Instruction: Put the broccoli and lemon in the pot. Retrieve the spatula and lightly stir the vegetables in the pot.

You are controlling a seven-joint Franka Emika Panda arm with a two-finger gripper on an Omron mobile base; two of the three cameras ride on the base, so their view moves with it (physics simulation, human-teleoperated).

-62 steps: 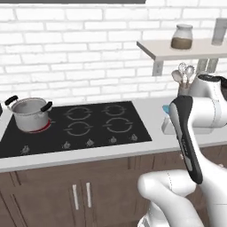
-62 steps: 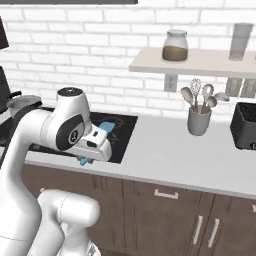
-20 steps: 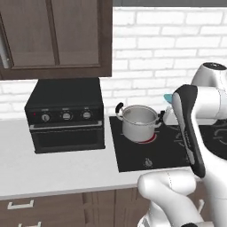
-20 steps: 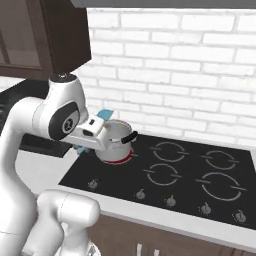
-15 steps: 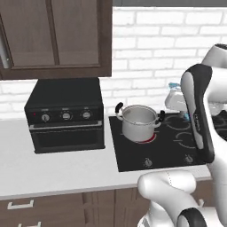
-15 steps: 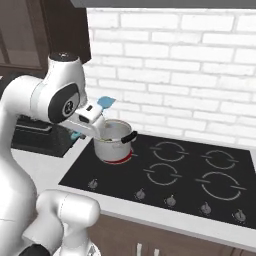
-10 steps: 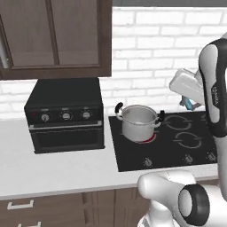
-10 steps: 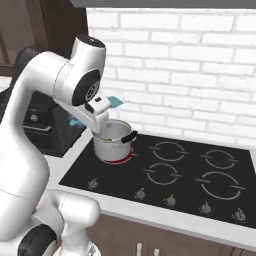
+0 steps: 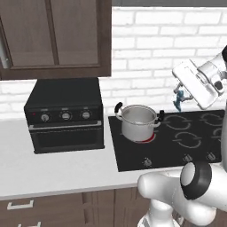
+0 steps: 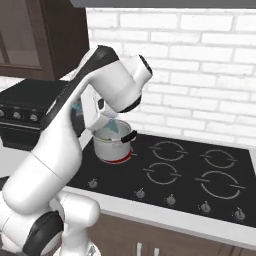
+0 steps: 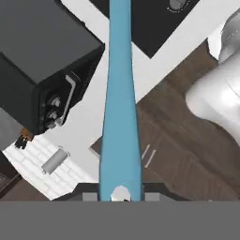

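The steel pot (image 9: 137,122) with black side handles stands on the cooktop's single left burner, also seen as pot (image 10: 112,144). My gripper (image 9: 179,95) hangs above the cooktop to the right of the pot, shut on the light-blue spatula (image 9: 178,102). From the right side, my gripper (image 10: 110,121) sits just above the pot's rim, and the spatula (image 10: 114,126) pokes out below the hand. In the hand view the spatula (image 11: 120,98) runs up the middle from my gripper (image 11: 121,194). The broccoli and lemon are hidden.
A black toaster oven (image 9: 65,114) stands on the white counter (image 9: 53,170) left of the black cooktop (image 9: 177,144). Dark wall cabinets (image 9: 57,35) hang above the oven. A white brick wall (image 10: 200,75) backs the cooktop.
Over three seconds the base has driven left, bringing the pot and oven into view. In the last second the arm has shifted slightly, keeping the spatula above the cooktop by the pot.
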